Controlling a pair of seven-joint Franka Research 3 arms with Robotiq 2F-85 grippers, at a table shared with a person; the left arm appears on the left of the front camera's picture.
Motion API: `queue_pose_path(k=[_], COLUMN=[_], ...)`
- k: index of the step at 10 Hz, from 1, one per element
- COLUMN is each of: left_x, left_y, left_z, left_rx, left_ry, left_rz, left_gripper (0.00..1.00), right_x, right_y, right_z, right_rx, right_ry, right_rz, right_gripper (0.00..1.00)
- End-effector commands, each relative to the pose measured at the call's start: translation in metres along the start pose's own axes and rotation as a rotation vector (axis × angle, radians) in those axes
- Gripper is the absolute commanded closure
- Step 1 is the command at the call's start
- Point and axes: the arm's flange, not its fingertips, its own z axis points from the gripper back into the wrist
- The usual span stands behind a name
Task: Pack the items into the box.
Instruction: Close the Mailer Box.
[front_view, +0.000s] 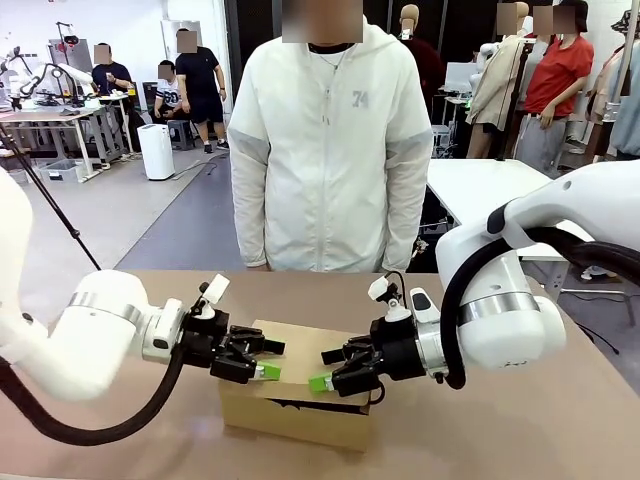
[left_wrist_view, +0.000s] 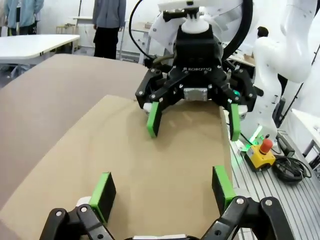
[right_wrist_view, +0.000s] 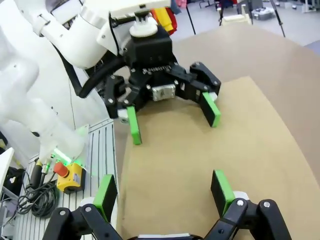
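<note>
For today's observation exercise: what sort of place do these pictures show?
Probably a robotics lab or workshop: two robot arms work over a cardboard box, other tables with equipment stand behind, and an emergency stop button sits nearby.

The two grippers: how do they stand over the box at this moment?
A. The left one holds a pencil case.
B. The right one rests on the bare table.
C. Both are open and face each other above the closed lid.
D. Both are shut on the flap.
C: the left gripper and the right gripper have their green pads spread, pointing at each other above the closed box, holding nothing.
</note>
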Motion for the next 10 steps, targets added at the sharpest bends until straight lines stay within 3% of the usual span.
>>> queue_pose_path(k=[1,3,6,8,10], left_x=[-0.005,-0.012,-0.013,-0.014,-0.003], left_y=[0.006,0.009,0.009,0.009,0.002], left_z=[0.0,-0.001,-0.001,-0.003,0.006], left_rx=[0.0,-0.016,-0.032,-0.044,-0.038], left_ry=[0.053,0.107,0.118,0.141,0.061], left_rz=[0.014,0.051,0.045,0.061,0.015], left_gripper=[0.0,0.0,0.0,0.0,0.0], right_x=[-0.007,-0.015,-0.023,-0.023,-0.016], right_y=[0.003,0.008,0.003,0.001,0.002], right_z=[-0.002,-0.007,-0.009,-0.006,0.003], right_rx=[0.021,0.092,0.007,0.004,0.01], right_ry=[-0.034,0.114,0.156,0.122,0.041], right_rz=[0.035,0.08,0.059,0.058,0.081], right_gripper=[0.0,0.0,0.0,0.0,0.0])
